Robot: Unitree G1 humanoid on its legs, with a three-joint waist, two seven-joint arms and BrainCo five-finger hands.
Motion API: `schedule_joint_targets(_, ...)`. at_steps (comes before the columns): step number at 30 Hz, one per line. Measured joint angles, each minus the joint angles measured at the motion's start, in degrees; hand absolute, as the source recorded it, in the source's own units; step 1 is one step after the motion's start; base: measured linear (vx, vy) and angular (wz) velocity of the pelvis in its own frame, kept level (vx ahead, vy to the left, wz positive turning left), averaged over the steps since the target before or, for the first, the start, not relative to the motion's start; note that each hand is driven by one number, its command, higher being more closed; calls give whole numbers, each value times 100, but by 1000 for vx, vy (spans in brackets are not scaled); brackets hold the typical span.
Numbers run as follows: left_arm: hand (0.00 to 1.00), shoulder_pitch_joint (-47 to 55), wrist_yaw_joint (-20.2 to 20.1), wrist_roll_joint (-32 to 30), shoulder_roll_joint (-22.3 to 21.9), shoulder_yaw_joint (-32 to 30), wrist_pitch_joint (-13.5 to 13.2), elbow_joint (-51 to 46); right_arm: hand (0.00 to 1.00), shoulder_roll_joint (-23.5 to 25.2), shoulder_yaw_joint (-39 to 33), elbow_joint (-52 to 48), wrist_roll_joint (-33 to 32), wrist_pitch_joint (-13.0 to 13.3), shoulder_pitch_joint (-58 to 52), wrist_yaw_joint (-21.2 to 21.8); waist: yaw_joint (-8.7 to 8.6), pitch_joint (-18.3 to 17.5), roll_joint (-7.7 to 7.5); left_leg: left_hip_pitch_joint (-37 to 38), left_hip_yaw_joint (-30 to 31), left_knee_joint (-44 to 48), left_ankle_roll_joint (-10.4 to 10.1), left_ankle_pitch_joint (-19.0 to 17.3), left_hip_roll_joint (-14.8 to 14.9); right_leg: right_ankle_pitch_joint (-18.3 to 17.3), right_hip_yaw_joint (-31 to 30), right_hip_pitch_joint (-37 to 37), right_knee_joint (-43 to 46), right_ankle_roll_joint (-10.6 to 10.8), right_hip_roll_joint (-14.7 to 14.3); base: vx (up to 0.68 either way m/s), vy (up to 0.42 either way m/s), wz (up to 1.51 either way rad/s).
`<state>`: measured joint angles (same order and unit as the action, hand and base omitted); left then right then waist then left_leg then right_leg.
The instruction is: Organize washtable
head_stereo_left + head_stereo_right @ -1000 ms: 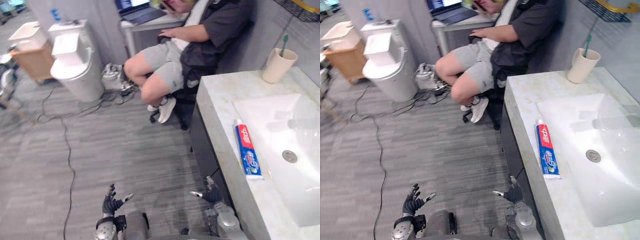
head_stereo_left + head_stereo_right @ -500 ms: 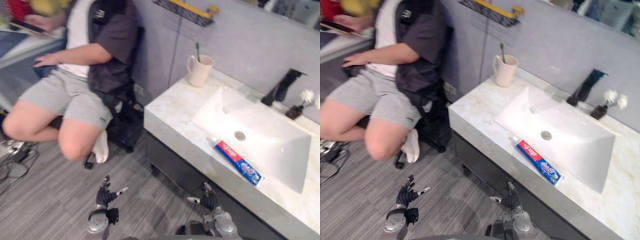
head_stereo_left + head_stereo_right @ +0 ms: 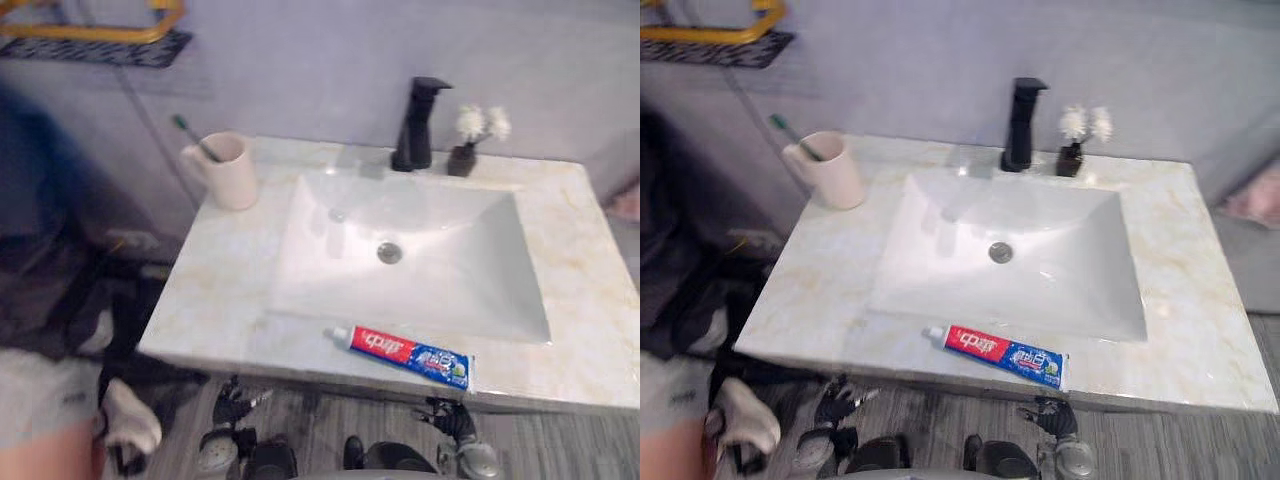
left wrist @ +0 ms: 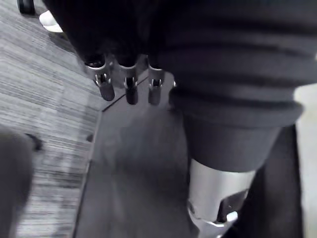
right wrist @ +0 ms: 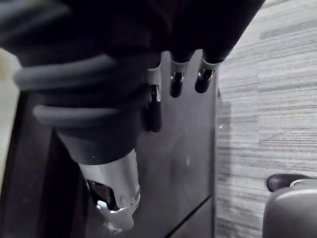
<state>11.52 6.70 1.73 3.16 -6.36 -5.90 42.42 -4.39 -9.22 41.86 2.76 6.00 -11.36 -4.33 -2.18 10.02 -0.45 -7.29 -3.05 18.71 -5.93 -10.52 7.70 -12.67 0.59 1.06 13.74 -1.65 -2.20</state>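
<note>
A red-and-blue toothpaste tube [image 3: 402, 355] lies flat on the marble washtable [image 3: 215, 300], along its front edge before the white sink [image 3: 420, 270]. At the back left stands a cream cup [image 3: 230, 172] with a green toothbrush [image 3: 187, 131] leaning in it. My left hand [image 3: 233, 403] and right hand [image 3: 449, 417] hang low below the counter's front edge, both empty with relaxed fingers. In the wrist views, the left hand's fingers [image 4: 130, 89] and the right hand's fingers [image 5: 177, 83] point at the dark cabinet front and hold nothing.
A black faucet [image 3: 418, 122] and a small dark vase of white flowers [image 3: 471, 140] stand behind the sink. A yellow-railed shelf [image 3: 100, 35] hangs on the wall at upper left. A person's leg and white shoe [image 3: 125, 428] are at lower left.
The camera has swung to face the washtable squarely, so the seated person has slid off to the left. Both hands stay low and empty.
</note>
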Motion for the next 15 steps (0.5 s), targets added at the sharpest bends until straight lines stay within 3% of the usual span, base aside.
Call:
schedule_joint_targets(4,0,53,-15,-17,286,121,51,48,0,28,-90,14,0,4,-73,-62,6,-77,-140,222,-415,-470,207,132,-275,163,-312,-72,-259,404,337,163,224,-35)
schedule_joint_targets(5,0,-144,-28,-22,327,172,-205,320,0,-38,-148,630,-42,12,211,-46,135,-328,-270,1065,-497,-2424,691,1226,-976,479,-538,1,-810,655,750,0,0,-4)
schedule_joint_targets(15,0,-148,-6,18,254,356,-203,321,0,-39,-174,632,-290,12,241,-83,135,-279,-199,1278,-477,-2424,689,1226,-971,560,-474,326,-995,654,757,-8,-9,2)
